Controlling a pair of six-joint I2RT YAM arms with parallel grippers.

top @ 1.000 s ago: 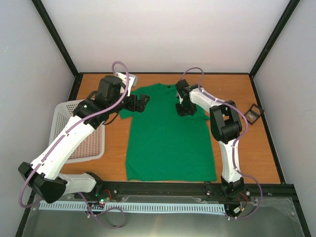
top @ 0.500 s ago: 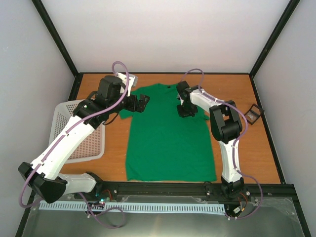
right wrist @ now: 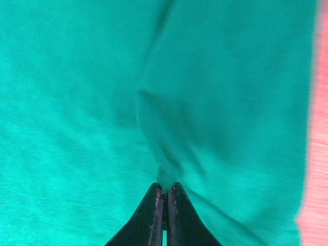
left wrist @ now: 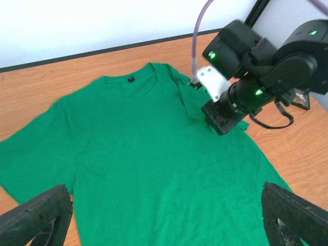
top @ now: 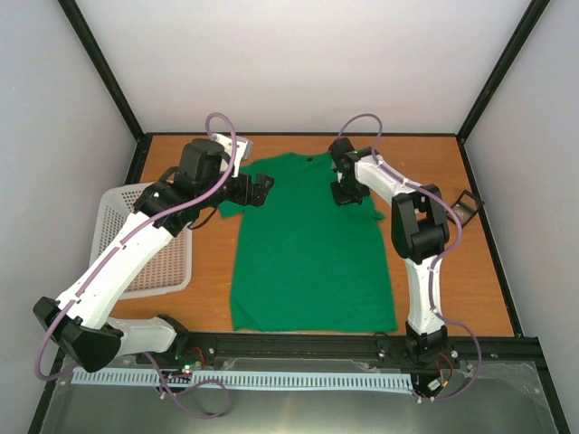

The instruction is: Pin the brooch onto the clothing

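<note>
Green shirt (top: 308,271) lies flat on the table (top: 443,271), hem toward the arm bases, and its lower half has not shifted in the last second. The change is farther up. The right end effector (right wrist: 165,192) has slid a little toward the far edge, from the upper chest onto the shoulder on its own side, and its fingers have come together. In the right wrist view they meet tip to tip, a ridge of cloth runs straight into them, and creases fan out from that spot. In the left wrist view the fabric is bunched up beside the neck opening. I judge this to be a pinch on the shirt, pulling at the cloth to straighten it. The brooch shows in no view, so I cannot tell where it is or whether it has been fetched. The task looks to be at its cloth-straightening step.

The left arm rises from its near base, crosses above the white basket (top: 122,217) and holds the left end effector (top: 261,187) above the shirt's other sleeve. Its fingers are wide apart and empty, unmoved over the second. The right arm climbs from its near base to an elbow beside the shirt's edge, then folds inward, the forearm sloping down to the shoulder. Past that elbow, a small black box (left wrist: 301,98) sits near the table's right edge.
</note>
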